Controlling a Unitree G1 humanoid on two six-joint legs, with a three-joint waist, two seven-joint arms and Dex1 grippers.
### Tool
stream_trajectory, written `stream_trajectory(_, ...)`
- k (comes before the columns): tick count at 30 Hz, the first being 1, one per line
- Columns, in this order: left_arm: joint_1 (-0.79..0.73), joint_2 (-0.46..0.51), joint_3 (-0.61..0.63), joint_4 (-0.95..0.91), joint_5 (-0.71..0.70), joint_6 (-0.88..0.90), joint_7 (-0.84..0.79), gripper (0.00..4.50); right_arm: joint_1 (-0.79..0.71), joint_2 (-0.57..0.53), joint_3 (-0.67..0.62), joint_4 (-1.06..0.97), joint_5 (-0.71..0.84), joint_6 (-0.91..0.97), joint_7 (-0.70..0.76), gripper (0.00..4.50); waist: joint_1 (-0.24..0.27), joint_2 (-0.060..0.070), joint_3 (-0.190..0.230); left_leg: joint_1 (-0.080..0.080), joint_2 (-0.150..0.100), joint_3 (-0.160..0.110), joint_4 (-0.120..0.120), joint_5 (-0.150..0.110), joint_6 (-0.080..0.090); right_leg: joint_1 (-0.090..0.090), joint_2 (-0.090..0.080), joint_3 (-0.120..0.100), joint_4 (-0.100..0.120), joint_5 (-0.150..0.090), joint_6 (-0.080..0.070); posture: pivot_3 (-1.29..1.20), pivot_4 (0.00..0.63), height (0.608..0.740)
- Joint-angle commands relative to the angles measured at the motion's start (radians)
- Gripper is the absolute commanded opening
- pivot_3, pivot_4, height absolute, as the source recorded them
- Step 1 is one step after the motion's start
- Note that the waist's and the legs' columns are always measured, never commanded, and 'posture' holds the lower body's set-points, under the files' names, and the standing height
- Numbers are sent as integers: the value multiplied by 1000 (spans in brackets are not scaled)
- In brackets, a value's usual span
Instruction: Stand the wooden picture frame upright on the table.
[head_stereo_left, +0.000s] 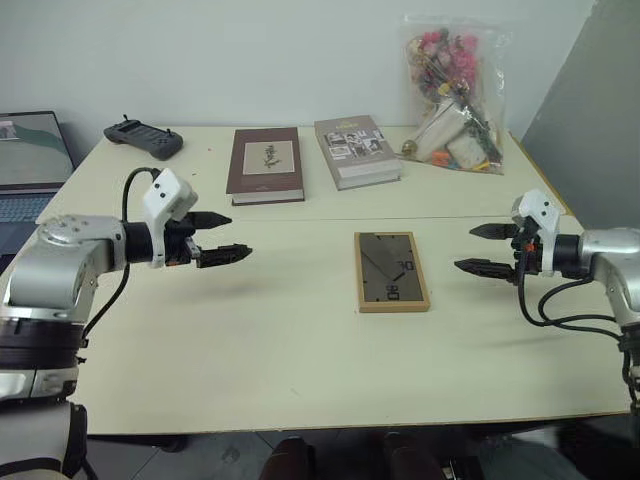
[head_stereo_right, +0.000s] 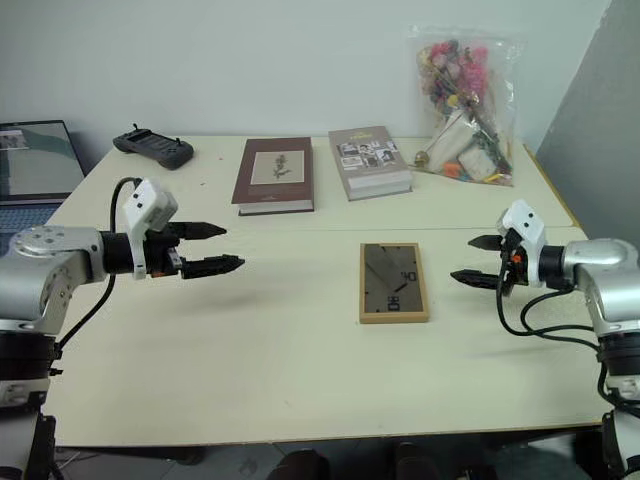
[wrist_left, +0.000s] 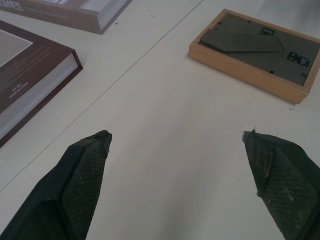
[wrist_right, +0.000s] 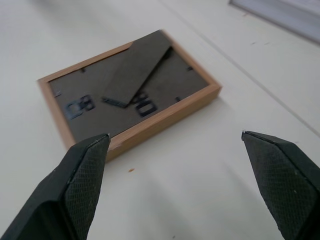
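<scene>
The wooden picture frame (head_stereo_left: 391, 271) lies flat on the table (head_stereo_left: 280, 340), dark back up, its easel leg folded against the back (wrist_right: 135, 67). It rests just in front of the seam line, between my two arms. My left gripper (head_stereo_left: 225, 238) hovers open to the frame's left, well apart from it, fingers pointing toward it. My right gripper (head_stereo_left: 480, 248) hovers open close to the frame's right edge, not touching. Both wrist views show the frame (wrist_left: 257, 52) ahead of the spread fingertips.
A maroon hardcover book (head_stereo_left: 265, 165) and a grey book with photos (head_stereo_left: 355, 150) lie behind the seam. A clear bag of dried flowers (head_stereo_left: 455, 95) stands at the back right. A black controller (head_stereo_left: 145, 138) sits at the back left, a laptop (head_stereo_left: 30, 165) beyond the left edge.
</scene>
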Motion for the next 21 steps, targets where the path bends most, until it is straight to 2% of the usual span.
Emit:
stream_trajectory(1, -24, -28, -6, 17, 35, -56, 31, 4500, -42, -5, -2, 62, -27, -38, 12, 4481, 1, 0, 0, 0, 0, 0, 0, 0, 0, 0, 0, 0, 0, 0, 0, 0, 150, 740)
stream_trajectory(12, -8, -102, 9, 27, 44, -78, 78, 4500, -49, 31, -9, 118, -56, -67, -42, 4481, 3, 0, 0, -2, 0, 0, 1, 0, 0, -2, 0, 0, 1, 0, 0, 0, 150, 740)
stream_trajectory(13, -11, -113, 8, 35, 43, -86, 75, 4137, -58, 40, -6, 133, -64, -73, -56, 4500, 3, 0, 0, -2, 0, 0, 1, 0, 0, -2, 0, 0, 1, 0, 0, 0, 150, 740)
stream_trajectory(14, -16, -124, 2, 41, 45, -91, 73, 4029, -69, 51, -2, 150, -71, -84, -67, 4500, 3, 0, 0, -2, 0, 0, 1, 0, 0, -2, 0, 0, 1, 0, 0, 0, 150, 740)
stream_trajectory(19, -49, -195, -52, 95, 89, -139, 84, 2924, -114, 110, 15, 255, -132, -149, -142, 3422, 3, 0, 0, -2, 0, 1, 1, 0, 0, -2, 0, 1, 1, 0, 0, 0, 150, 740)
stream_trajectory(20, -55, -211, -66, 115, 103, -157, 84, 2613, -119, 124, 19, 272, -144, -158, -157, 3061, 3, 0, 0, -2, 0, 1, 1, 0, 0, -2, 0, 1, 1, 0, 0, 0, 150, 740)
stream_trajectory(21, -62, -226, -80, 136, 118, -175, 87, 2504, -125, 137, 23, 285, -155, -168, -170, 2928, 4, 0, 0, -2, 0, 1, 1, 0, -1, -2, 0, 1, 1, 0, 0, 0, 150, 740)
